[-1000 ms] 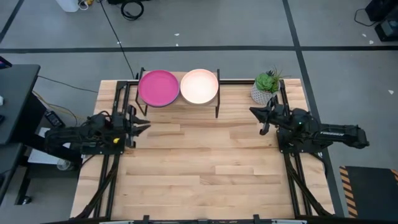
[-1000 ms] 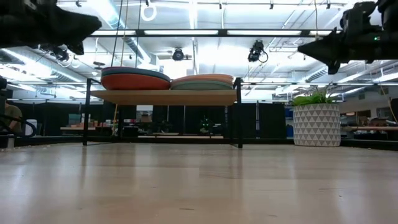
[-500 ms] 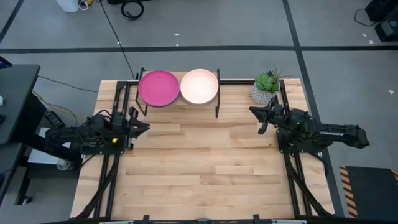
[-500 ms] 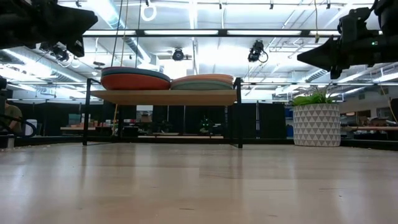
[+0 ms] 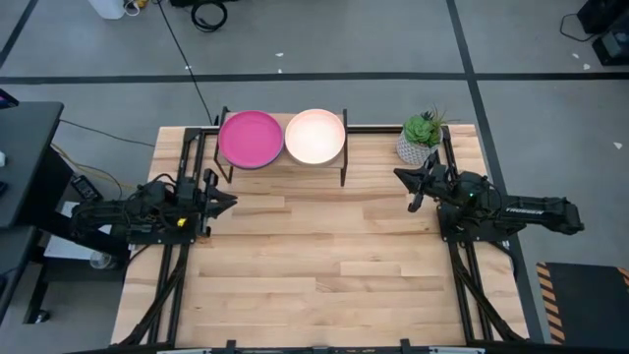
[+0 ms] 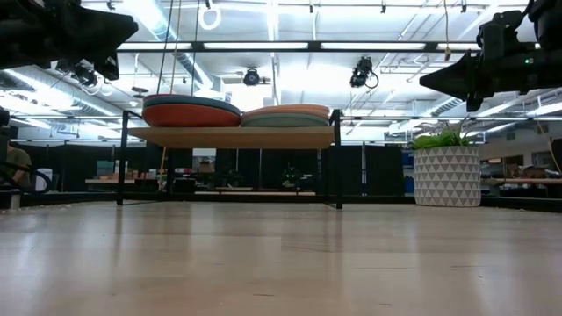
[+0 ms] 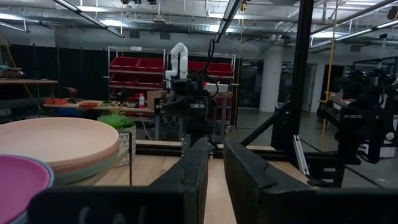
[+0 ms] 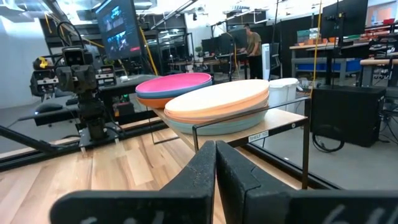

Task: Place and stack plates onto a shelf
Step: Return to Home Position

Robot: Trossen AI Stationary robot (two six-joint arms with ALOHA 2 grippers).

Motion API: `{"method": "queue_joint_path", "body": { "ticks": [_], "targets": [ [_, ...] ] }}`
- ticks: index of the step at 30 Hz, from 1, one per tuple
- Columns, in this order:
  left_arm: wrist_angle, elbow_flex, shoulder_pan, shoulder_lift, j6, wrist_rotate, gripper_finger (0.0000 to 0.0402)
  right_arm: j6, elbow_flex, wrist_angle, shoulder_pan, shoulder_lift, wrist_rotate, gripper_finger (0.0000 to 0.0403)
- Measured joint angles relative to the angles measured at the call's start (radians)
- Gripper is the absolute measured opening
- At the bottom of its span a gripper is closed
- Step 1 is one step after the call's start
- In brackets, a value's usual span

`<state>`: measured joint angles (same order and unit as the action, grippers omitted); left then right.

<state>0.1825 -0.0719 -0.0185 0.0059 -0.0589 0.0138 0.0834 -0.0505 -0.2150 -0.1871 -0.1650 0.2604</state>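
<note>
The shelf stands at the table's far edge on thin black legs. It carries two stacks of plates. The left stack has a pink plate on top, with blue and orange rims under it. The right stack has a cream plate on top and a pale teal one at the bottom. In the low view both stacks rest on the board. My left gripper hovers near the shelf's left legs with a narrow gap between its fingers. My right gripper hovers right of the shelf, shut.
A potted green plant in a white patterned pot stands at the far right corner, just beyond my right gripper. The slatted wooden tabletop stretches toward the near edge. Black frame rails run along both table sides.
Both arms have stayed almost in place. The plates and shelf have not moved.
</note>
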Motion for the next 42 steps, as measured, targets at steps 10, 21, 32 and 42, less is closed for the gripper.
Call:
{"method": "queue_joint_path", "body": {
  "ticks": [10,21,32,42],
  "targets": [
    [0.071,-0.003,0.035,0.08,0.0,0.013,0.0057,0.0,0.0,0.0,0.0,0.0,-0.001,0.0019],
    [0.075,0.0,0.079,0.269,0.0,0.008,0.0057,0.0,0.0,-0.008,0.0,0.0,0.0,0.0018],
    [0.075,0.0,0.079,0.282,0.0,0.008,0.0057,0.0,0.0,-0.008,0.0,0.0,0.0,0.002],
    [0.075,0.0,0.079,0.282,0.0,0.008,0.0057,0.0,0.0,-0.008,0.0,0.0,0.0,0.0023]
  ]
}}
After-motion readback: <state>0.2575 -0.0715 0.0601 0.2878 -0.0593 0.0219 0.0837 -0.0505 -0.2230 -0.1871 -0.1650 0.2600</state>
